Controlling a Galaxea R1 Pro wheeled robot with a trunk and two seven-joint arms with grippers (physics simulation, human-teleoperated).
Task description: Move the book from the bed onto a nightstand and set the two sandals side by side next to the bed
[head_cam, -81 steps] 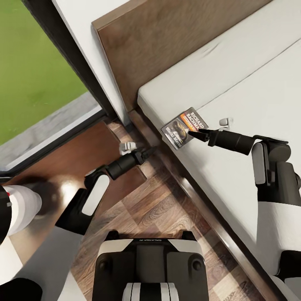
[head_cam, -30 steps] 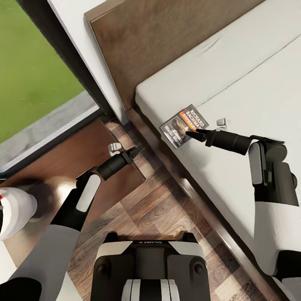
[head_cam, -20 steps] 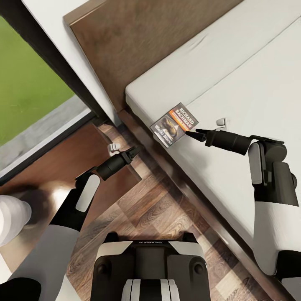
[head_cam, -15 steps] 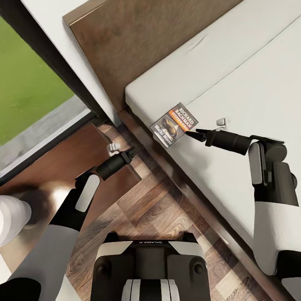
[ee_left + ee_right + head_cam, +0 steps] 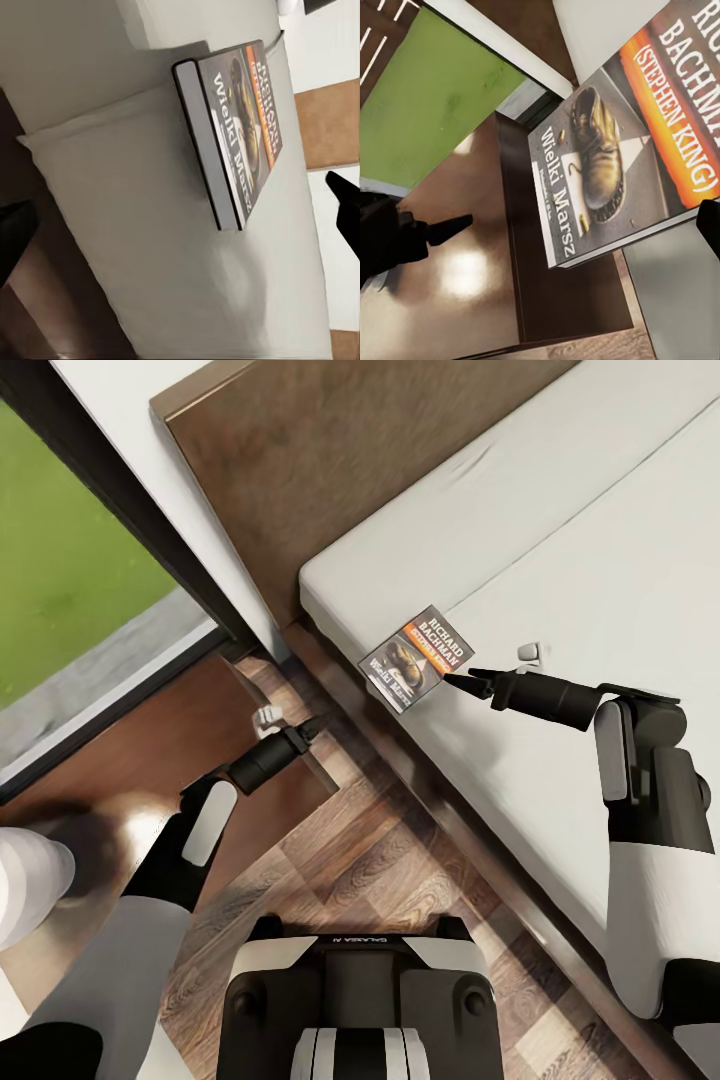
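The book (image 5: 417,657), a thick one with an orange band, lies flat on the bed's grey mattress (image 5: 600,540) close to its side edge. My right gripper (image 5: 455,680) is open, with its tips at the book's near corner; one fingertip (image 5: 710,229) sits just past the cover (image 5: 622,157). My left gripper (image 5: 312,728) hangs open over the corner of the nightstand (image 5: 130,760), pointing at the book (image 5: 240,135), with its fingers (image 5: 346,214) spread wide. The sandals are out of view.
The dark wooden headboard (image 5: 330,470) rises behind the mattress. A tall window (image 5: 70,560) onto green lawn stands beyond the nightstand. A white rounded object (image 5: 25,880) rests on the nightstand's near end. Wood-plank floor (image 5: 380,850) runs between my base and the bed frame.
My left gripper has drawn back slightly towards the nightstand. The right arm and the book keep their places. Before that the whole head view shifted, so the camera moved.
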